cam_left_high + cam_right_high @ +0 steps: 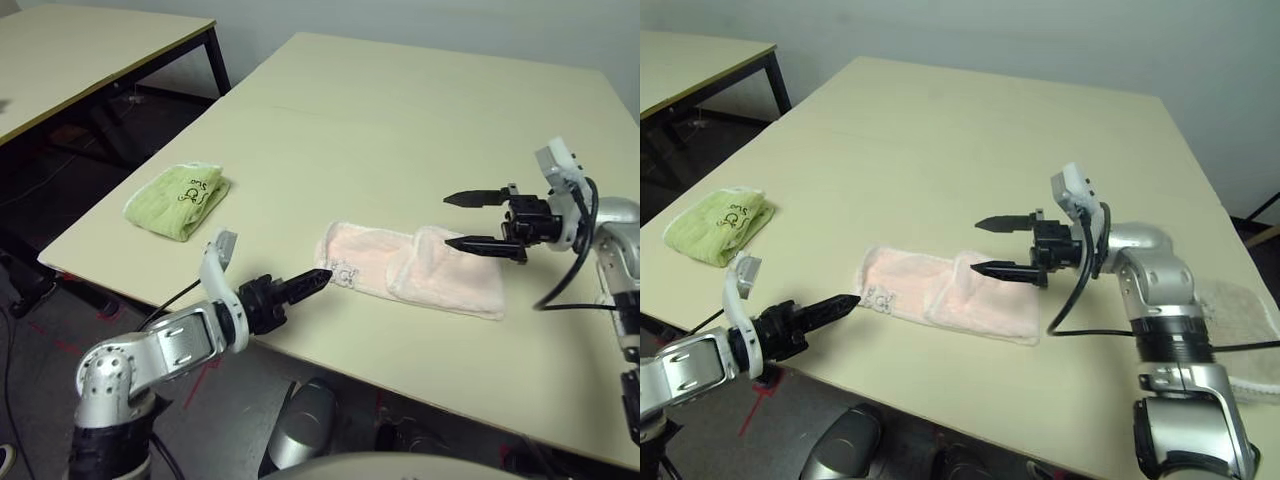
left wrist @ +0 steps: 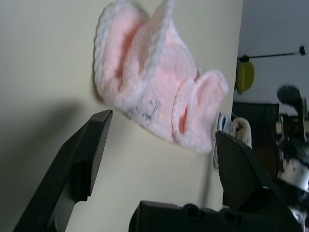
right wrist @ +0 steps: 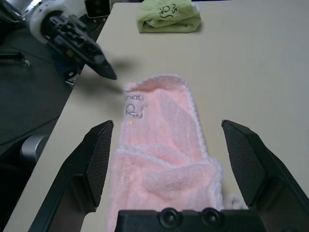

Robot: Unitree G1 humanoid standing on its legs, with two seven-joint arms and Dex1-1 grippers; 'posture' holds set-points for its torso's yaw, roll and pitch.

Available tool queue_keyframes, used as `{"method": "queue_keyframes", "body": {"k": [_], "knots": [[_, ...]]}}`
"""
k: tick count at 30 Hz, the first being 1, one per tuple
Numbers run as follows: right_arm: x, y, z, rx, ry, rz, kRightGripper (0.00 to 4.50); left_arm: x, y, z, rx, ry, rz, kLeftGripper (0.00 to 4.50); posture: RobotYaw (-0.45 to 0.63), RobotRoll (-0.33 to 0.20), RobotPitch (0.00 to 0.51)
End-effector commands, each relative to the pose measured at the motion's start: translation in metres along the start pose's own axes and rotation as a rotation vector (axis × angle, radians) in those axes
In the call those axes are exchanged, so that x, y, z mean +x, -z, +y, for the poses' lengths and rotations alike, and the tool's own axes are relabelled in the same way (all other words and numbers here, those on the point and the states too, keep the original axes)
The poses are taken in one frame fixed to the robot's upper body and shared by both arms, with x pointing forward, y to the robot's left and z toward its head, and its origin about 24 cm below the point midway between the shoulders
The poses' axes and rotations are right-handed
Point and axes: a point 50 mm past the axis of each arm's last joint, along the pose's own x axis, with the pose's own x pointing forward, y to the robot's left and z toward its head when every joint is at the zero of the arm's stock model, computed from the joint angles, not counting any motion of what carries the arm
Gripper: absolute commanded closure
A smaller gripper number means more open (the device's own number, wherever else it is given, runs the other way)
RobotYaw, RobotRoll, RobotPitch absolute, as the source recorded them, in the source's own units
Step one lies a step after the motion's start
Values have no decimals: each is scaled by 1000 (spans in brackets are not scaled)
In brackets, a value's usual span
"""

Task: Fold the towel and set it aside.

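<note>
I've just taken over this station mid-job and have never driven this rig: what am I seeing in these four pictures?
It is a two-armed humanoid at a table. Two pictures come from its head, looking down; the other two look along each wrist.

The pink towel, folded into a long strip, lies near the table's front edge. The left end effector sits at its logo end, the right end effector above the other end. Both are open, holding nothing.

A folded green towel lies to the left, and a cream towel at the far right.

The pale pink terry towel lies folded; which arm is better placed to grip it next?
Probably the left. The left gripper is open right at the pale pink terry towel's logo end, near the table edge; the right gripper, also open, hovers above its other end.
</note>
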Motion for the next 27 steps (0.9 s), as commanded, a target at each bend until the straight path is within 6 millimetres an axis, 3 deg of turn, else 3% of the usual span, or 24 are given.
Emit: {"method": "queue_keyframes", "body": {"k": [1, 13, 21, 24, 27], "knots": [[-8, -5, 5, 0, 21, -6, 0, 7, 4, 5, -49, -30, 34, 25, 216, 0, 119], [-17, -5, 26, 63, 22, 2, 0, 25, 2, 19, -138, -120, 12, 25, 180, 0, 143], [-23, -1, 35, 97, 41, 13, 0, 22, 8, 19, -134, -110, 50, 25, 171, 0, 145], [-21, 1, 35, 99, 44, 10, 0, 23, 7, 21, -140, -125, 26, 689, 180, 0, 150], [-20, 2, 35, 101, 45, 7, 0, 22, 4, 18, -145, -110, 7, 1698, 185, 0, 150]]}}
